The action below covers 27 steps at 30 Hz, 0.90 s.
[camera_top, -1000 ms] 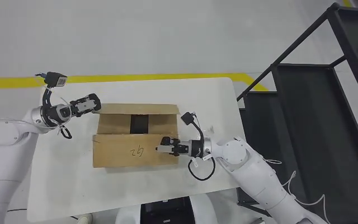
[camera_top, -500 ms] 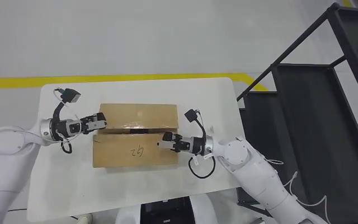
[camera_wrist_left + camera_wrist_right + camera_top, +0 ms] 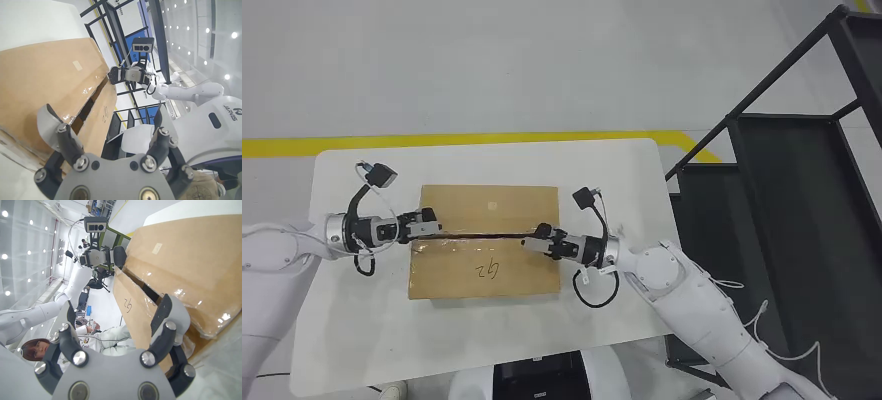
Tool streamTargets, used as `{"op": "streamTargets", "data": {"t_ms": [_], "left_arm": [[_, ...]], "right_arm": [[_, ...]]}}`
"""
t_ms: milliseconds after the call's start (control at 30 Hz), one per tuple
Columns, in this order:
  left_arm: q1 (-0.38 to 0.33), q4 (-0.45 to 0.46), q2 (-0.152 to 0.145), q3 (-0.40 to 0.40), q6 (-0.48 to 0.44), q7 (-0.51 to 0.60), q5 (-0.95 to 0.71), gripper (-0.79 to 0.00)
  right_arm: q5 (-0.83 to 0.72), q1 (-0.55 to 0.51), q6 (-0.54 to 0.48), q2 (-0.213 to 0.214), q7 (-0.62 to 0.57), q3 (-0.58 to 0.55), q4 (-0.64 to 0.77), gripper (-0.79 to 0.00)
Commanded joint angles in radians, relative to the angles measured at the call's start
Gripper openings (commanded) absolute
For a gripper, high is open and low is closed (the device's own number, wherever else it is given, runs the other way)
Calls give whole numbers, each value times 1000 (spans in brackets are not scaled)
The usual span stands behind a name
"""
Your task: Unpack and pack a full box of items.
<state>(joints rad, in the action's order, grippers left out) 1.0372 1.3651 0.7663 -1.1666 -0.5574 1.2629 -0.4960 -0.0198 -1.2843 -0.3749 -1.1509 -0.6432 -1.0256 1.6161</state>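
A brown cardboard box (image 3: 487, 240) lies in the middle of the white table (image 3: 612, 180), its two long top flaps folded down with a narrow dark seam between them. Torn clear tape clings along the seam (image 3: 88, 92). My left gripper (image 3: 425, 222) is open at the box's left end of the seam, one finger (image 3: 49, 125) resting on the far flap. My right gripper (image 3: 540, 237) is open at the right end, one finger (image 3: 168, 311) lying over the seam. The near flap (image 3: 132, 306) bears a handwritten mark. The box's contents are hidden.
A black metal stair frame (image 3: 782, 180) stands just beyond the table's right edge. A yellow floor line (image 3: 492, 140) runs behind the table. Bare tabletop lies in front of the box and to its right.
The far flap, standing up a second ago with the dark opening showing, has been folded down. Both grippers moved inward onto the box top toward the seam.
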Motion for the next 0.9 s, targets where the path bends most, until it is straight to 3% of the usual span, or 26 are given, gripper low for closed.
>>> {"op": "streamTargets", "data": {"t_ms": [0, 867], "left_arm": [[-5, -7, -2, 4, -1, -1, -3, 0], [-14, -24, -24, 20, 116, 116, -53, 0]], "right_arm": [[-3, 10, -3, -3, 2, 9, -21, 0], [-12, 49, -2, -16, 5, 27, -67, 0]]}}
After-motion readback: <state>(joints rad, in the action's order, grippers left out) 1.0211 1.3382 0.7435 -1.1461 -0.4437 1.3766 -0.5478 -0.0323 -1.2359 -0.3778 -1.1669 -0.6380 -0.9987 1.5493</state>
